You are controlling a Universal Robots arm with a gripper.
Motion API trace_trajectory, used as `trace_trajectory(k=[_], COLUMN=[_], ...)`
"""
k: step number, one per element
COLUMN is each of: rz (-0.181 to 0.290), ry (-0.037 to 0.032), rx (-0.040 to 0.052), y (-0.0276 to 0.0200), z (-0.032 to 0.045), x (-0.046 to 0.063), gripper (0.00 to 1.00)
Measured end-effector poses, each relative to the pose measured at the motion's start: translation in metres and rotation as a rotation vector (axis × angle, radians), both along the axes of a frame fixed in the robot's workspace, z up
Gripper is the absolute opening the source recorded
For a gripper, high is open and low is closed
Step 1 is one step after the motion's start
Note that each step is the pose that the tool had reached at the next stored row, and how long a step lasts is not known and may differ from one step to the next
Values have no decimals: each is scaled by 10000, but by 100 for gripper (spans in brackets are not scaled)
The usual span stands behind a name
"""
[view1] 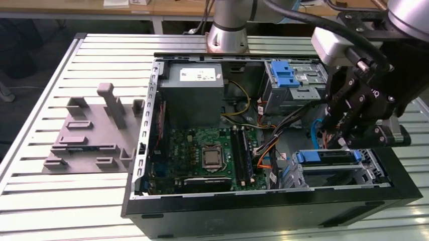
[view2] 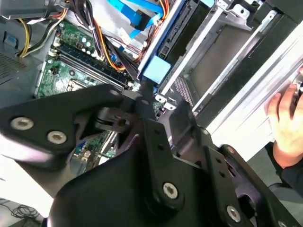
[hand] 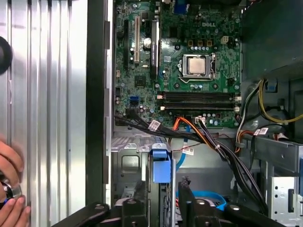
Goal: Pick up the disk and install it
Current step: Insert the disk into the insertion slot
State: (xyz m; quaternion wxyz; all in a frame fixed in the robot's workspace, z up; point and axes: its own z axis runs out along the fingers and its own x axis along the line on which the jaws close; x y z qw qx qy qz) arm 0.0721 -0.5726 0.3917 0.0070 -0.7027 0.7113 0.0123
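The disk (view1: pixel 325 156) is sitting on edge in the drive cage (view1: pixel 338 176) right under the tool (view1: pixel 343 143). Its long axis is lying level, blue bracket edge facing up at the tool. The arm's reaching down over the case (view1: pixel 268 213), and the fingers (hand: pixel 184 191) are hanging narrowly parted, above the disk.
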Motion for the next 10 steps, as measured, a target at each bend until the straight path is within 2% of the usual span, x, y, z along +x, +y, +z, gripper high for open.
trace_trajectory(k=[1, 3, 4, 6, 7, 8, 10], rz=[0, 0, 0, -1, 0, 0, 0], ry=[0, 0, 0, 0, 0, 0, 0], rx=[-1, 0, 2, 2, 4, 2, 3], y=[0, 0, 0, 0, 0, 0, 0], z=[-14, -39, -51, -74, -85, -96, -114], x=[0, 0, 0, 0, 0, 0, 0], gripper=[42, 30, 30, 18, 18, 12, 12])
